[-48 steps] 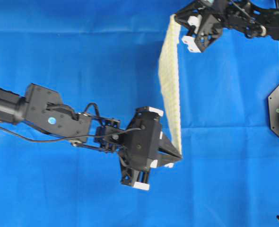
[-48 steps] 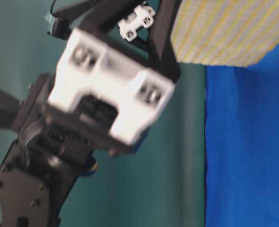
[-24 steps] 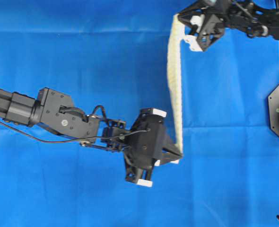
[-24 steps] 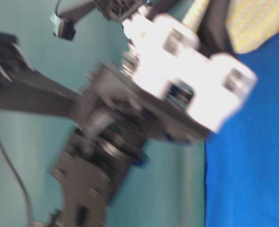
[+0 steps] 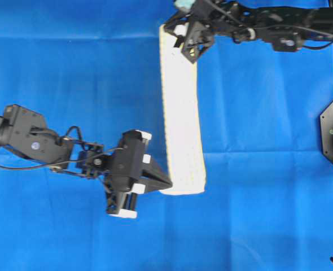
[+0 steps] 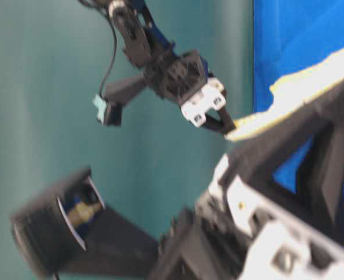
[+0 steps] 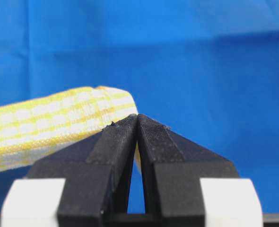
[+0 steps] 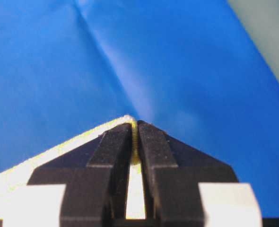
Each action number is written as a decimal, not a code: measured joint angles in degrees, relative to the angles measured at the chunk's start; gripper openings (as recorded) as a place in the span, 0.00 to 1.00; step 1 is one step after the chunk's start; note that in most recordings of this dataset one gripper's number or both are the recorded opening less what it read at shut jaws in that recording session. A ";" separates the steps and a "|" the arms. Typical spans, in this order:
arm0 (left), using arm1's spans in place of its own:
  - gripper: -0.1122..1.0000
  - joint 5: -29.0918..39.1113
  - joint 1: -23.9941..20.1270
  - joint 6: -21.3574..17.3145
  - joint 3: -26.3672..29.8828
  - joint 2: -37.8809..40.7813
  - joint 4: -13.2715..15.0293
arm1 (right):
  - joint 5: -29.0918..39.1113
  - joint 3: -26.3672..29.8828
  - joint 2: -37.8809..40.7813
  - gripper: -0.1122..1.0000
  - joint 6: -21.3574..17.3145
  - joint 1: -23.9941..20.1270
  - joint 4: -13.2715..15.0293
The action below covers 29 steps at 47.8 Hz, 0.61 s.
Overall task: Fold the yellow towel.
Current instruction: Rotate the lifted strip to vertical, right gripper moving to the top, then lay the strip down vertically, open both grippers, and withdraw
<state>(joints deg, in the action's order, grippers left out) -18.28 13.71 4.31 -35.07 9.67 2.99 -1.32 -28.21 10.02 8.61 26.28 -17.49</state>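
We hold the yellow towel (image 5: 181, 113) stretched as a long strip over the blue cloth (image 5: 70, 84) covering the desk, one end per arm, probably so that it stays taut for an even fold. The left pincer (image 5: 165, 182) pinches the near corner; the right pincer (image 5: 180, 31) pinches the far one. Overhead shows the strip's whole length; only the wrist views show fabric clamped between pressed-together jaws.

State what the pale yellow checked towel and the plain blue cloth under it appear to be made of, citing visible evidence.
Pale yellow checked towel: apparently woven cotton-like fabric, matte; the check weave and soft rolled edge show.
Plain blue cloth: probably a thin smooth fabric with a slight sheen; straight fold creases cross it.
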 measured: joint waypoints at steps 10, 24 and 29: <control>0.12 -1.14 0.79 1.49 -4.13 -2.02 0.09 | 0.00 3.34 3.25 0.14 -0.09 -1.41 0.09; 0.12 -0.09 0.97 1.49 -5.36 -2.72 0.09 | 0.00 3.78 3.96 0.14 -0.79 -1.67 0.09; 0.12 0.88 0.88 1.49 -5.36 -2.72 0.09 | -0.09 3.78 3.96 0.14 -0.79 -1.67 0.00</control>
<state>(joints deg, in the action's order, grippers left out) -17.40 14.59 5.80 -40.43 6.94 3.08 -1.41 -24.43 13.97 7.82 24.61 -17.49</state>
